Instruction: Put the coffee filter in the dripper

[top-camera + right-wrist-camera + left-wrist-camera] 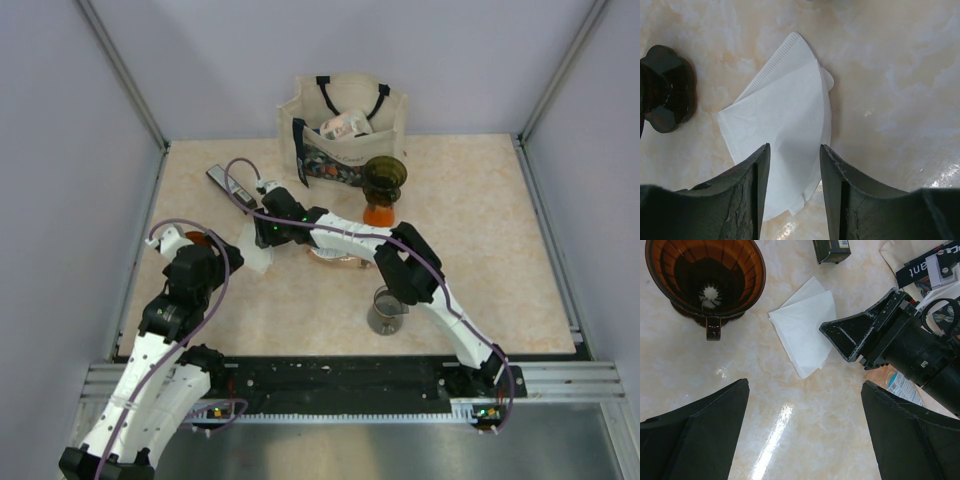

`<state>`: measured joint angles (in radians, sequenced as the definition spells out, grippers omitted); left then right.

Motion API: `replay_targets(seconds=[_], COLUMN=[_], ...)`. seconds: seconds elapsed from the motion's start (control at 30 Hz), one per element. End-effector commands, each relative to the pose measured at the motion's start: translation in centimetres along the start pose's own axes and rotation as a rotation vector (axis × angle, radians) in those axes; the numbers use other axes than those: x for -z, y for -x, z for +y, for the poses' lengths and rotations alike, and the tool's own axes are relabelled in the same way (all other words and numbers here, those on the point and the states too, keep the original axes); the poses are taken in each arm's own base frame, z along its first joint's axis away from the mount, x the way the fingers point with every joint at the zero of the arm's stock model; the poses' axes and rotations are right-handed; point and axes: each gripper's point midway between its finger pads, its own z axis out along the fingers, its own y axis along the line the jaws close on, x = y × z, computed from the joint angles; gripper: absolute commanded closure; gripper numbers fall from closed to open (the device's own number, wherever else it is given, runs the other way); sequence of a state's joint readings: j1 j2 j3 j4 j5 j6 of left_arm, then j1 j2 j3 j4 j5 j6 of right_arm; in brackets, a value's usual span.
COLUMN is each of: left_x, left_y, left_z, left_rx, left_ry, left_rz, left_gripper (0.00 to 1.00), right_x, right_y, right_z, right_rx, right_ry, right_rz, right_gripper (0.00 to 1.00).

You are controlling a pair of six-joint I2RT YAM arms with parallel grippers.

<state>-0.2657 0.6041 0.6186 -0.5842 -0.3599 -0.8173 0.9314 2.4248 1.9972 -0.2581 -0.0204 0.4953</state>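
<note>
A white folded paper coffee filter (785, 110) lies flat on the marble table, also visible in the left wrist view as the filter (802, 332). My right gripper (792, 170) is down over it, jaws partly apart, one finger on each side of the filter's near part. The amber glass dripper (705, 277) stands upright to the filter's left, and the right wrist view catches only the edge of that dripper (665, 90). From above, the dripper (197, 238) is mostly hidden by my left gripper (805, 430), which hovers wide open and holds nothing.
A canvas tote bag (345, 130) with packets stands at the back. A second amber dripper on an orange base (384, 180) is in front of it. A glass cup (387, 308) stands near the front. A dark flat box (225, 183) lies behind the filter.
</note>
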Motion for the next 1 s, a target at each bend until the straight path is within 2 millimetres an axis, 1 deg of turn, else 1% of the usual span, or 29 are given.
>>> replay_targets(seconds=[0.0,0.17,0.27,0.33,0.53,0.57,0.67,0.7,0.73,0.87,0.93,0.97], left_x=[0.0,-0.1,-0.2,-0.1,-0.1,-0.1,-0.1,-0.1,-0.1,0.0,0.2,0.3], left_y=[0.5,0.4,0.3,0.4,0.4,0.4,0.4,0.4,0.4,0.4,0.6,0.7], left_z=[-0.2,-0.1,-0.1,-0.1,-0.1,-0.1,-0.1,0.0,-0.1,-0.1,-0.2,-0.3], left_rx=[0.019,0.015,0.015,0.018,0.018,0.017,0.018,0.016,0.017,0.018,0.021,0.020], left_ry=[-0.011,-0.007,-0.004,-0.007,-0.006,-0.005,-0.004,-0.003,-0.004,-0.007,-0.011,-0.016], left_rz=[-0.025,-0.021,-0.018,-0.021,-0.023,-0.024,-0.023,-0.022,-0.021,-0.021,-0.023,-0.026], left_gripper=[0.01,0.01,0.01,0.01,0.01,0.01,0.01,0.01,0.01,0.01,0.01,0.01], right_x=[-0.5,-0.7,-0.7,-0.7,-0.7,-0.8,-1.0,-1.0,-0.9,-0.1,1.2,1.9], right_y=[1.2,0.9,1.1,1.2,1.1,1.0,0.8,0.9,1.1,2.2,3.4,3.7], right_z=[0.3,0.5,0.7,0.9,1.2,1.1,1.1,1.1,1.1,1.8,2.4,2.8], right_rx=[-0.042,-0.057,-0.060,-0.063,-0.083,-0.089,-0.109,-0.114,-0.118,-0.087,-0.027,0.022], right_ry=[0.007,0.017,0.033,0.039,0.047,0.045,0.044,0.046,0.047,0.079,0.109,0.133], right_rz=[-0.037,-0.033,-0.034,-0.036,-0.037,-0.034,-0.034,-0.037,-0.043,-0.088,-0.125,-0.139], right_gripper=[0.56,0.56,0.58,0.64,0.74,0.76,0.89,0.97,1.00,1.00,1.00,1.00])
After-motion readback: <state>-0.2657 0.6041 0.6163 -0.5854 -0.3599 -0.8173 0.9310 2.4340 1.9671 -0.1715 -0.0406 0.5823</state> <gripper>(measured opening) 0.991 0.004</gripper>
